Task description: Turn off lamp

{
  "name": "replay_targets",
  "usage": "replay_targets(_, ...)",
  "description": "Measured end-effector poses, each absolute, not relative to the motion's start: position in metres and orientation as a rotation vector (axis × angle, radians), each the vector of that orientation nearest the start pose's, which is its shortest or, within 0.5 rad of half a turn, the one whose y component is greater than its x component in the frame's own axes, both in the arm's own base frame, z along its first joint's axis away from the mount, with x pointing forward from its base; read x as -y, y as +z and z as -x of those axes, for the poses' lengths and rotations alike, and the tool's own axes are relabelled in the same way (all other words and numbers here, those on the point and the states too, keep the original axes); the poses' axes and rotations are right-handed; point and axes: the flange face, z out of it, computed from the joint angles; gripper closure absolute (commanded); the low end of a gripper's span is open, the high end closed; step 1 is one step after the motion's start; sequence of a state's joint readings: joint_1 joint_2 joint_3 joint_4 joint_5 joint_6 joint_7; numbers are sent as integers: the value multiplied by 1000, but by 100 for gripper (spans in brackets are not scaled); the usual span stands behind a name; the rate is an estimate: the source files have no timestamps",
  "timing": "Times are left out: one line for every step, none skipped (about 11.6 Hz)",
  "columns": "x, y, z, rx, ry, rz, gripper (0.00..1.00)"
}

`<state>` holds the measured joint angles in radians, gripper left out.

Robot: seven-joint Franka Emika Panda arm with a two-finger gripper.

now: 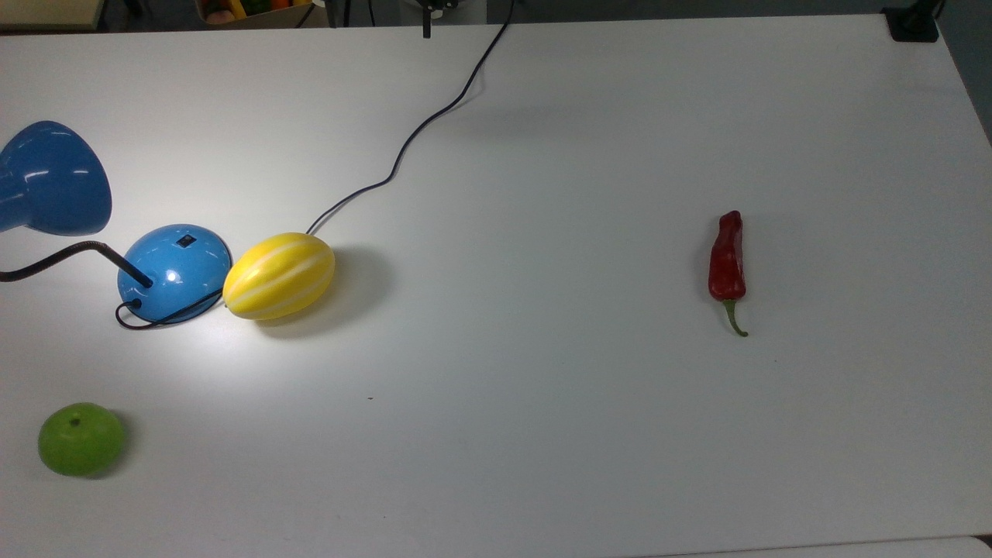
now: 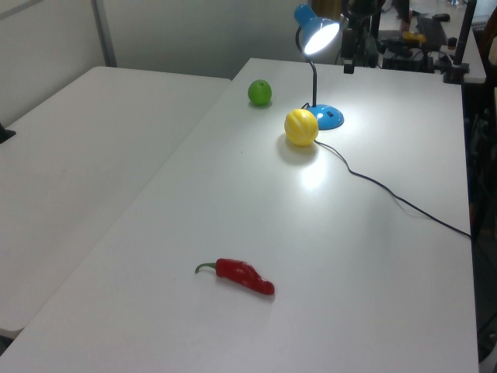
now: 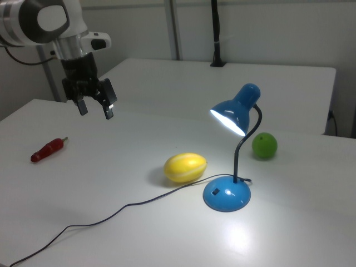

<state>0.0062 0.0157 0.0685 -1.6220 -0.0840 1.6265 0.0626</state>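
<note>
The blue lamp (image 3: pixel 227 192) stands lit on the white table (image 3: pixel 111 183), its cone shade (image 3: pixel 233 114) glowing and throwing a bright patch around the dome base (image 1: pixel 174 271). A small black switch (image 1: pixel 185 241) sits on top of the base, also seen on its front (image 3: pixel 214 192). The black neck (image 3: pixel 245 150) curves up from the base. My gripper (image 3: pixel 95 108) hangs open and holds nothing, well above the table in the right view's upper left, far from the lamp. In the left view the lit shade (image 2: pixel 318 33) faces the camera above the base (image 2: pixel 328 116).
A yellow striped melon (image 1: pixel 279 275) touches the base on the top view's right. The black cord (image 1: pixel 411 139) runs from there to the table's far edge. A green apple (image 1: pixel 80 438) lies near the front left, and a red chili (image 1: pixel 727 260) far right.
</note>
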Motion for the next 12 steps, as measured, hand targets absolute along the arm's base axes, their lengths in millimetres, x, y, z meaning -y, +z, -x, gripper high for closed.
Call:
replay_targets(-33, 597, -562, 28, 9, 3225, 0)
replay_targets(-30, 597, -561, 20, 17, 3226, 0)
replay_targets(-27, 597, -560, 11, 25, 3226, 0)
replay_targets(-22, 598, -559, 3, 33, 3226, 0)
replay_targets(-19, 599, -559, 1, 34, 3226, 0)
replay_targets(-18, 599, -558, 0, 33, 3226, 0)
replay_targets(-18, 599, -558, 1, 33, 3226, 0)
replay_targets(-18, 599, -558, 3, 33, 3226, 0)
replay_targets(-18, 599, -558, 4, 33, 3226, 0)
replay_targets(-18, 599, -558, 6, 33, 3226, 0)
replay_targets(-19, 599, -558, 10, 33, 3226, 0)
replay_targets(-20, 599, -558, 13, 34, 3226, 5)
